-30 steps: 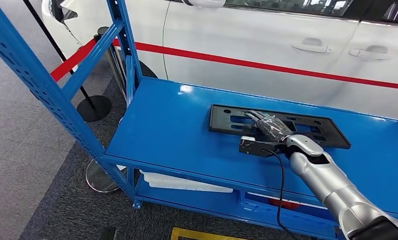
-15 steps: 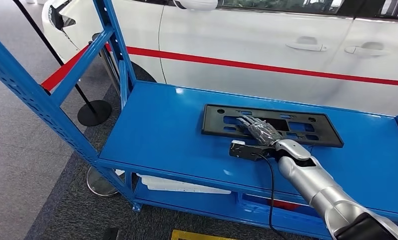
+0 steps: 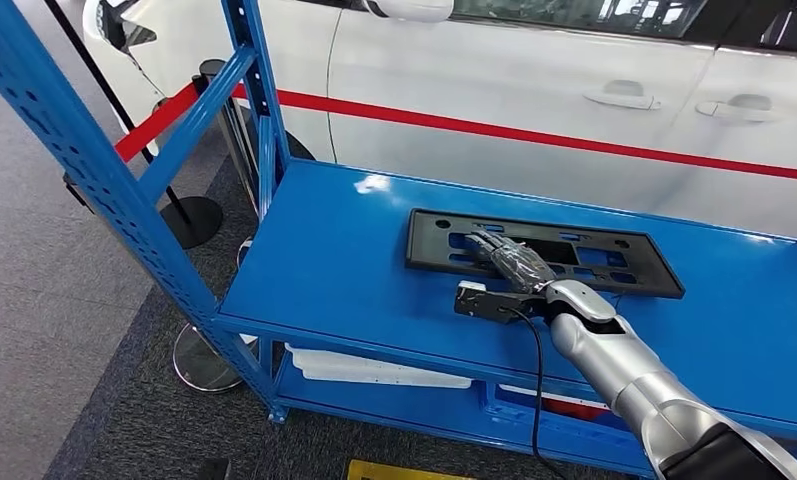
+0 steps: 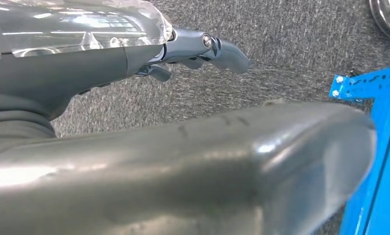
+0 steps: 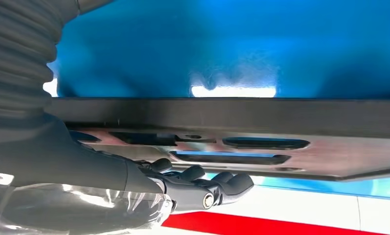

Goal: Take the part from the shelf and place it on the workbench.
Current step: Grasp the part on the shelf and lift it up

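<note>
Hovering just above the flat black license plate frame (image 3: pixel 544 252), the right hand (image 3: pixel 512 260) is palm-down with its fingers stretched out along the part's slotted middle; the right wrist view shows those dark fingers (image 5: pixel 217 183) extended side by side above the frame's surface, not curled around any edge. The frame lies flat on the blue shelf (image 3: pixel 334 260), directly beneath the hand and extending to both sides of it. Beyond the hand stands a white car (image 3: pixel 534 90) with a red stripe. The left hand (image 4: pixel 202 49) hangs above grey carpet (image 4: pixel 290 39), fingers loosely curled and holding nothing.
</note>
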Available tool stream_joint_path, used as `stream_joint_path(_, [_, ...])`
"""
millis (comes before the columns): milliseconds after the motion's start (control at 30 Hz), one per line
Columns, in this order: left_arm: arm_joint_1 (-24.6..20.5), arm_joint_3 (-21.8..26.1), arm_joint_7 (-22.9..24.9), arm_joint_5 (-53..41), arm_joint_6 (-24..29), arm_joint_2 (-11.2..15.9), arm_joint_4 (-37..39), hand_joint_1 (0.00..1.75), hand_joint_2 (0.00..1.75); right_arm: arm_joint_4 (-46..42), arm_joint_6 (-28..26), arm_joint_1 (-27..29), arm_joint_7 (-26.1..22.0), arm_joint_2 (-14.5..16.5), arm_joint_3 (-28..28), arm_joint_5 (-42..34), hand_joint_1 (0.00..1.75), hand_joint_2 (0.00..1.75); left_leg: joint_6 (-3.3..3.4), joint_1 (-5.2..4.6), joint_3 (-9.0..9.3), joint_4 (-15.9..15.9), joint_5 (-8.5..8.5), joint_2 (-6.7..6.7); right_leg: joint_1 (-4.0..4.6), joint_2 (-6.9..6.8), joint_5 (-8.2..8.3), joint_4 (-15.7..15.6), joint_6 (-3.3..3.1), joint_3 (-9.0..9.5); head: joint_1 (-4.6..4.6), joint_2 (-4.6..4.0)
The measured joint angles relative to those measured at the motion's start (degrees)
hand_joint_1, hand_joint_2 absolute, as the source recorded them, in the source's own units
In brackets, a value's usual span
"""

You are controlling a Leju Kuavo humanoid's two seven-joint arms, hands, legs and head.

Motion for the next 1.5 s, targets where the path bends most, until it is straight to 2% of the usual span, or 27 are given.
stream_joint_path(33, [0.08,0.03,-0.01,0.04,-0.04,0.01,0.0,0.0,0.0,0.15,-0.04,-0.01,-0.1,0.03,0.01,-0.02,0.0,1.75,0.02,-0.09,0.02,0.0,0.0,-0.01,0.04,0.0,0.39,0.59,-0.14,-0.28,0.0,0.0])
stream_joint_path(67, [0.11,0.06,-0.01,0.08,-0.11,0.01,0.0,0.0,0.0,0.25,-0.13,-0.07,-0.19,0.07,0.01,-0.04,0.0,1.75,0.03,-0.2,0.09,0.0,0.0,-0.03,0.12,0.01,1.82,-1.23,-0.42,0.66,0.0,0.0])
stream_joint_path(100, [0.12,0.1,0.03,0.14,-0.24,0.01,0.01,0.0,0.0,0.32,-0.24,-0.17,-0.3,0.11,0.01,-0.08,0.0,1.75,0.02,-0.3,0.19,-0.02,0.0,-0.05,0.31,0.02,3.88,-5.04,-0.88,2.61,0.0,0.0])
stream_joint_path(167, [0.1,0.17,0.12,0.32,-0.54,-0.06,0.0,0.0,0.0,0.39,-0.45,-0.46,-0.5,0.34,0.01,-0.17,0.0,0.87,-0.1,-0.48,0.32,-0.1,0.02,-0.07,0.83,-0.06,6.79,-13.0,-2.0,6.58,0.01,0.0])
stream_joint_path(200, [0.1,0.22,0.17,0.42,-0.67,-0.08,0.0,0.0,0.0,0.42,-0.49,-0.57,-0.57,0.52,0.01,-0.21,0.0,0.44,-0.29,-0.5,0.29,-0.16,0.06,-0.06,1.09,-0.14,7.35,-15.18,-2.44,7.6,0.01,0.0])
stream_joint_path(233, [0.12,0.26,0.2,0.52,-0.78,-0.11,0.0,0.0,0.0,0.45,-0.51,-0.63,-0.6,0.72,0.01,-0.22,0.0,0.0,-0.55,-0.48,0.26,-0.27,0.12,-0.03,1.25,-0.22,7.36,-15.99,-2.71,7.89,0.01,0.0])
stream_joint_path(300, [0.2,0.32,0.15,0.61,-0.95,-0.11,0.01,0.0,0.0,0.5,-0.56,-0.62,-0.47,1.02,0.03,-0.22,0.0,0.87,-1.19,-0.53,0.3,-0.6,0.26,0.01,1.13,-0.3,7.82,-16.63,-3.03,8.06,0.01,0.0])
stream_joint_path(367, [0.29,0.39,-0.05,0.62,-1.01,-0.08,0.01,0.0,0.0,0.51,-0.68,-0.57,-0.28,1.38,0.09,-0.23,0.0,1.75,-1.66,-0.67,-0.16,0.68,-0.78,0.05,0.7,-0.48,8.48,-17.96,-3.27,8.72,-0.01,0.0])
stream_joint_path(400, [0.34,0.44,-0.15,0.6,-0.99,-0.05,0.01,0.0,0.0,0.5,-0.77,-0.54,-0.21,1.51,0.11,-0.26,0.0,1.75,-1.83,-0.67,-1.17,2.99,-2.21,0.08,0.49,-0.58,8.76,-18.47,-3.33,8.99,-0.02,0.0])
stream_joint_path(467, [0.5,0.54,-0.25,0.47,-0.87,-0.03,0.0,0.0,0.0,0.49,-0.98,-0.43,-0.02,1.62,0.14,-0.4,0.0,1.75,-2.16,-0.49,-4.45,10.25,-5.87,0.1,0.56,-0.69,8.85,-18.53,-3.47,8.94,-0.05,0.0])
stream_joint_path(500, [0.61,0.56,-0.2,0.34,-0.78,-0.02,0.01,0.0,0.0,0.45,-1.07,-0.31,0.1,1.62,0.14,-0.51,0.0,1.75,-2.32,-0.41,-5.88,13.27,-6.91,0.11,0.58,-0.69,8.8,-18.41,-3.46,8.84,-0.04,0.0])
stream_joint_path(533, [0.7,0.57,-0.13,0.21,-0.71,-0.02,0.01,0.0,0.0,0.39,-1.14,-0.2,0.21,1.61,0.14,-0.62,0.0,1.75,-2.47,-0.36,-6.47,14.52,-6.91,0.12,0.58,-0.66,8.72,-18.25,-3.45,8.78,-0.04,0.0])
stream_joint_path(567, [0.75,0.57,-0.04,0.09,-0.65,-0.01,0.01,0.0,0.0,0.29,-1.2,-0.12,0.3,1.6,0.14,-0.71,0.0,1.75,-2.59,-0.31,-5.91,13.43,-5.75,0.13,0.55,-0.6,8.6,-18.03,-3.35,8.74,-0.04,0.0])
stream_joint_path(633, [0.72,0.57,0.1,-0.01,-0.6,0.03,0.0,0.0,0.0,0.03,-1.29,-0.06,0.4,1.54,0.14,-0.78,0.0,1.75,-2.65,-0.13,-2.3,6.25,-2.2,0.21,0.44,-0.45,8.12,-17.27,-2.92,8.66,-0.04,0.0])
stream_joint_path(700, [0.67,0.57,0.19,-0.02,-0.58,0.04,0.0,0.0,0.0,-0.17,-1.39,-0.08,0.5,1.4,0.14,-0.78,0.0,1.75,-2.14,-0.11,0.38,0.78,-0.52,0.19,0.61,-0.28,7.63,-16.32,-2.31,8.32,-0.01,0.0])
stream_joint_path(833, [0.63,0.57,0.25,-0.03,-0.54,0.01,0.01,0.0,0.0,-0.45,-1.55,-0.04,0.73,1.03,0.14,-0.78,0.0,1.75,-0.64,-0.32,0.55,-0.03,-0.23,0.12,0.62,-0.08,7.34,-15.75,-1.35,7.86,0.09,0.0])
stream_joint_path(900, [0.5,0.57,0.13,-0.1,-0.52,0.01,-0.01,0.0,0.0,-0.88,-1.67,0.12,0.83,0.5,0.14,-0.79,0.0,1.75,0.0,-0.19,0.46,-0.32,0.09,0.13,0.41,-0.12,5.0,-12.26,-0.8,6.27,0.09,0.0])
stream_joint_path(933, [0.47,0.57,0.06,-0.15,-0.52,0.01,-0.01,0.0,0.0,-1.17,-1.76,0.34,0.84,0.16,0.14,-0.8,0.14,1.75,0.19,-0.21,0.35,-0.34,0.17,0.11,0.33,-0.15,3.12,-8.83,-0.53,4.69,0.09,0.0])
stream_joint_path(1000, [0.54,0.57,-0.03,-0.25,-0.55,0.01,0.0,0.0,0.0,-1.85,-2.02,1.0,0.84,-0.56,0.14,-0.83,1.01,1.75,0.36,-0.29,0.16,-0.33,0.23,0.05,0.25,-0.17,0.06,-1.39,-0.23,1.05,0.09,0.0])
stream_joint_path(1033, [0.59,0.57,-0.04,-0.28,-0.57,0.01,0.0,0.0,0.0,-2.21,-2.16,1.36,0.84,-0.84,0.14,-0.84,1.45,1.75,0.38,-0.33,0.14,-0.32,0.23,0.04,0.25,-0.17,-0.06,0.25,-0.24,0.17,0.09,0.0])
stream_joint_path(1067, [0.62,0.57,-0.04,-0.32,-0.6,-0.01,0.0,0.0,0.0,-2.62,-2.36,1.66,0.84,-1.09,0.14,-0.81,1.75,1.75,0.41,-0.35,0.16,-0.31,0.22,0.04,0.21,-0.18,0.86,-0.19,-0.21,0.3,0.09,0.0])
stream_joint_path(1100, [0.59,0.57,-0.04,-0.37,-0.61,-0.02,0.0,0.0,0.0,-3.06,-2.65,1.91,0.88,-1.37,0.14,-0.73,1.75,1.75,0.44,-0.36,0.21,-0.3,0.2,0.03,0.12,-0.19,2.74,-3.06,-0.09,1.64,0.09,0.0])
stream_joint_path(1167, [0.42,0.57,-0.04,-0.47,-0.62,-0.03,-0.01,0.0,0.0,-4.15,-3.43,2.27,0.96,-1.92,0.14,-0.38,1.75,1.75,0.47,-0.5,0.26,-0.24,0.11,-0.03,-0.15,-0.18,6.39,-11.7,0.65,5.86,0.09,0.0])
stream_joint_path(1200, [0.34,0.57,-0.04,-0.49,-0.6,-0.02,-0.01,0.0,0.0,-4.76,-3.78,2.46,0.99,-2.21,0.14,-0.15,1.75,1.75,0.42,-0.67,0.24,-0.22,0.07,-0.07,-0.19,-0.09,7.42,-14.92,0.73,7.37,0.09,0.0])
stream_joint_path(1233, [0.29,0.57,-0.04,-0.51,-0.57,0.0,-0.01,0.0,0.0,-5.35,-4.02,2.67,0.98,-2.45,0.14,0.02,1.75,1.75,0.37,-0.84,0.19,-0.21,0.04,-0.11,-0.17,-0.01,7.77,-16.55,0.66,8.1,0.08,0.0])
stream_joint_path(1300, [0.28,0.57,-0.02,-0.54,-0.5,0.01,-0.01,0.0,0.0,-6.38,-4.22,3.1,0.96,-2.8,0.14,0.21,1.75,1.75,0.25,-0.99,0.14,-0.29,0.04,-0.13,0.01,0.14,7.84,-16.84,0.11,8.07,0.08,0.0])
stream_joint_path(1500, [0.13,0.57,0.12,-0.66,-0.47,-0.03,0.0,0.0,0.0,-8.95,-3.99,3.59,0.6,-3.68,0.14,-0.28,1.75,1.75,-0.17,-0.73,0.25,-0.57,0.18,-0.12,0.26,0.18,7.77,-16.77,-0.2,8.01,0.09,0.0])
